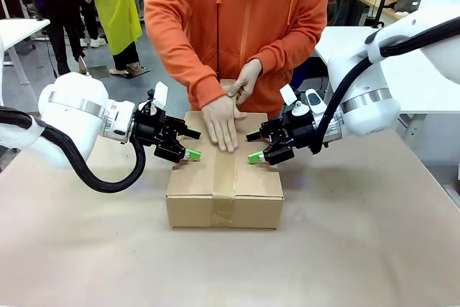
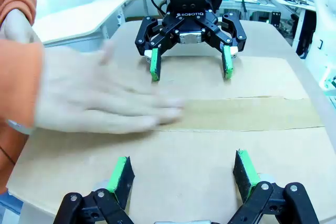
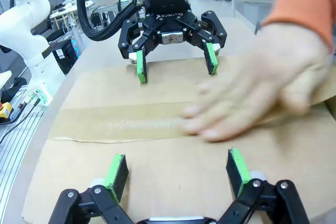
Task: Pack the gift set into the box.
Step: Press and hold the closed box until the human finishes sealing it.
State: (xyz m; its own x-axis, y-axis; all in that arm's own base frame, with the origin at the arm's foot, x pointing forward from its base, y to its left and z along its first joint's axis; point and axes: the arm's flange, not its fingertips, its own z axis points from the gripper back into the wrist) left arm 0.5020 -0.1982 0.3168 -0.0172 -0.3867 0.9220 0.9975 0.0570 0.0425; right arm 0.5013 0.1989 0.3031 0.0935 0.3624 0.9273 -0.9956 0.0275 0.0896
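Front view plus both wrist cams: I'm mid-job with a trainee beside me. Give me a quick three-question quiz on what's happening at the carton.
1. True or false: the carton has its flaps closed, with tape along the centre seam.
2. What is the person's hand doing? A) lifting a flap B) lying flat on the taped seam C) gripping a claw
3. Fill in: the left claw and right claw are both ____, fingertips on the carton top at opposite sides.

Key: 1 true; 2 B; 3 open.
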